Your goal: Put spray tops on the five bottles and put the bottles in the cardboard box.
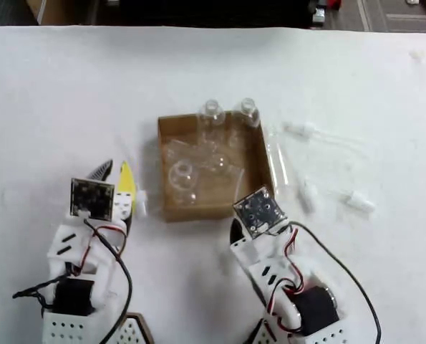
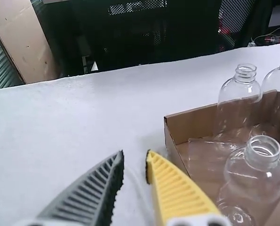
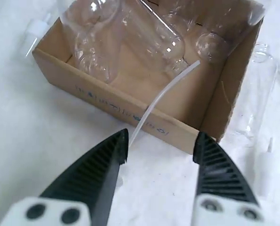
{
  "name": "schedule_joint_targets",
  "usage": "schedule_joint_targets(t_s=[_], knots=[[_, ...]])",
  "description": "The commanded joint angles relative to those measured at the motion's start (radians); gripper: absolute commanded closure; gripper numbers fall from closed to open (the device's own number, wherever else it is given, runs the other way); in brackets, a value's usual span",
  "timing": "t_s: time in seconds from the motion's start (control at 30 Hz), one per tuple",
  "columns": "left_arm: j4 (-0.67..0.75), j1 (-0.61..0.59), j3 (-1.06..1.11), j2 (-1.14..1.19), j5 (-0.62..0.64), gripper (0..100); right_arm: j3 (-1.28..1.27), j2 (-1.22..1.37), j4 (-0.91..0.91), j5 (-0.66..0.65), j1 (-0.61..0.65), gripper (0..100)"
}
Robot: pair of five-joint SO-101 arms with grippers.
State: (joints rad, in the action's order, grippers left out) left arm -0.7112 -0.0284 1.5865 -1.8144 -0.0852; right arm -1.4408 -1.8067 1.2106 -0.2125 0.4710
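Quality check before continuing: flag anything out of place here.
Uncapped bottles already sit in the cardboard box, necks open, some toppled. The spray tops lie loose on the table on either side of it, and one thin dip tube leans over the box's near wall.

One box, five bottles (several spray tops).

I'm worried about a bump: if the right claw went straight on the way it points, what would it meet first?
Probably the thin clear tube leaning over the cardboard box's near wall; it lies inside the open right claw. The wall comes just behind, though depth is unclear.
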Motion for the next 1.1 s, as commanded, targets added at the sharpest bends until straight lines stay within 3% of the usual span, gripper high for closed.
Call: schedule_joint_targets(t_s=[0.0,0.2,0.43,0.73,0.93,1.07], knots=[[0.031,-0.001,-0.008,-0.015,0.012,92,0.012,0.021,-0.005,0.000,0.018,79.7],[0.031,-0.004,-0.008,-0.015,0.012,92,0.002,0.209,-0.088,0.003,0.160,79.7],[0.031,-0.004,-0.008,-0.015,0.012,92,0.035,0.492,-0.208,0.075,0.101,79.7],[0.028,-0.002,-0.008,-0.015,0.012,92,0.055,0.516,-0.197,0.080,0.044,80.3],[0.028,-0.002,-0.008,-0.015,0.012,92,0.046,0.516,-0.217,0.044,0.050,98.5],[0.028,-0.002,-0.008,-0.015,0.012,92,0.044,0.516,-0.217,-0.025,0.042,98.3]])
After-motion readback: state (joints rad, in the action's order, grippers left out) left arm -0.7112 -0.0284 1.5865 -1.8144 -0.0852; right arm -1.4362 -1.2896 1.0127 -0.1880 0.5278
